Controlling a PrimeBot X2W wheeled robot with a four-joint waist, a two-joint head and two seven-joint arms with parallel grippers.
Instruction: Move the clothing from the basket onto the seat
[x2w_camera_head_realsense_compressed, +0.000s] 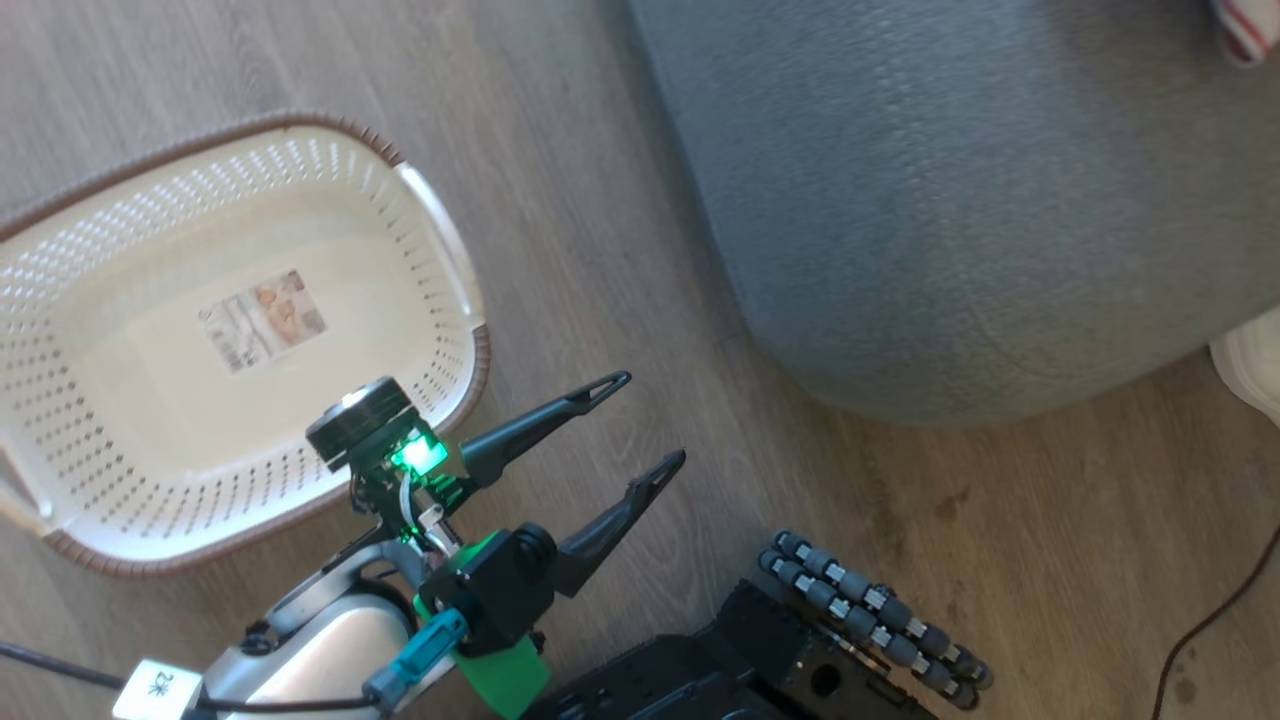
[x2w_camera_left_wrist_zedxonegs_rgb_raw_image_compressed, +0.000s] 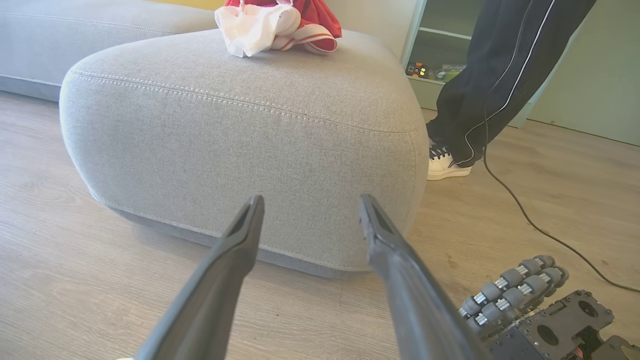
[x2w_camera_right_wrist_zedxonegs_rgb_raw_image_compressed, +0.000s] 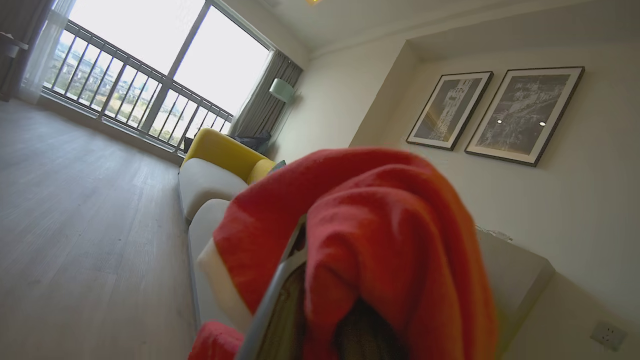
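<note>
1. The small oval cream plastic basket (x2w_camera_head_realsense_compressed: 100, 250) with a brown woven-look rim stood on the pale wooden floor (x2w_camera_head_realsense_compressed: 620, 200). Inside it lay nothing but the printed label (x2w_camera_head_realsense_compressed: 263, 320) on its bottom, and no clothing.
2. The right gripper (x2w_camera_right_wrist_zedxonegs_rgb_raw_image_compressed: 310, 240) was raised in the air and clamped together on a bright red fabric garment (x2w_camera_right_wrist_zedxonegs_rgb_raw_image_compressed: 400, 225). The cloth was draped over the fingers and hung past them, with a pale band along one lower edge.
3. The left gripper (x2w_camera_head_realsense_compressed: 653, 418) had its jaws wide apart and held nothing. It sat low over the floor just beside the basket's rim, pointing at the side of the seat.
4. The large grey upholstered seat (x2w_camera_left_wrist_zedxonegs_rgb_raw_image_compressed: 240, 140), with light double stitching, carried a pile near its far edge: a white garment (x2w_camera_left_wrist_zedxonegs_rgb_raw_image_compressed: 250, 27) touching a red one with white trim (x2w_camera_left_wrist_zedxonegs_rgb_raw_image_compressed: 315, 42).
5. Judgement: this looked like the last carry. The step in hand was to bring the held red garment over the seat top and let it go.
6. To do it well:
   - Carry it high enough that the hanging cloth clears the seat's rounded edge.
   - Stop well inside that edge, near the pile.
   - Lower until the fabric rests on the cushion, and part the jaws only then.
7. The cloth wrapped the fingers, so it could snag on release. Withdrawing straight back along the fingers should shed it better than a sideways sweep.
8. A person's dark-trousered leg (x2w_camera_left_wrist_zedxonegs_rgb_raw_image_compressed: 500, 75) and white shoe (x2w_camera_left_wrist_zedxonegs_rgb_raw_image_compressed: 447, 165) stood just beside the seat's corner, and a dark cable (x2w_camera_left_wrist_zedxonegs_rgb_raw_image_compressed: 525, 215) trailed on the floor nearby. The swing should stay on the robot's side of the seat.
</note>
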